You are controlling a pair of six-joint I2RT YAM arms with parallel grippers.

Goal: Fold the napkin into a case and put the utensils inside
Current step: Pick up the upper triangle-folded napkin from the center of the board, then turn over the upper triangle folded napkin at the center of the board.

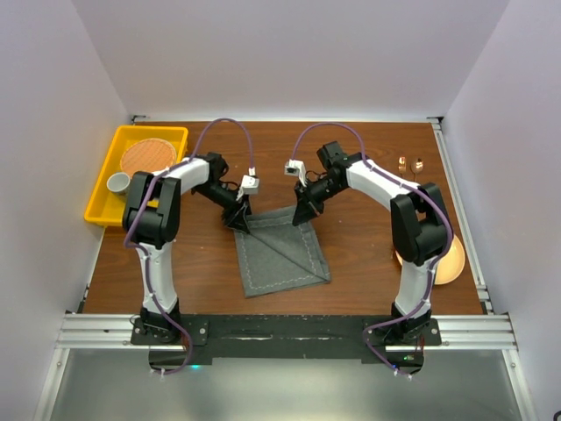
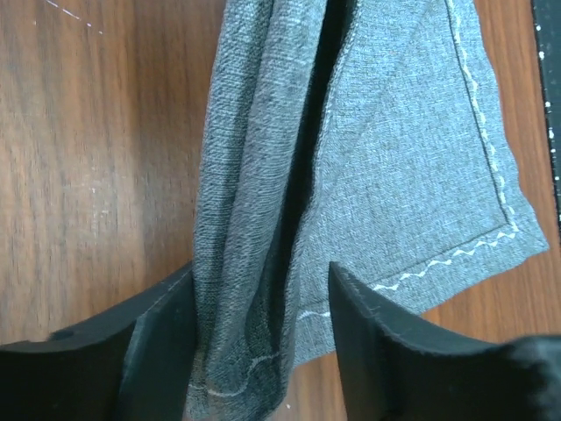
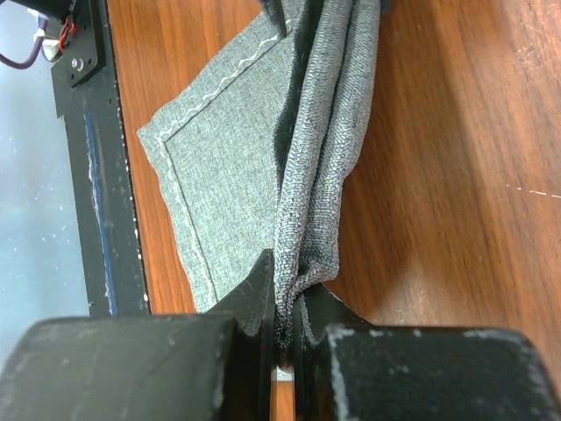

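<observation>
Now the right gripper (image 3: 285, 294) pinches one far corner of the dark grey napkin (image 1: 282, 254), the left gripper (image 2: 259, 289) stands spread around the other bunched corner, and the cloth's near part lies flat on the wooden table (image 1: 368, 254), with the utensils (image 1: 409, 163) well apart at far right.

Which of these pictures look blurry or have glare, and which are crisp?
Top view: evenly lit, soft shadows, no glare. Left wrist view: napkin weave crisp, table slightly blurred. Right wrist view: napkin sharp, pale sheen on the table's right side.
</observation>
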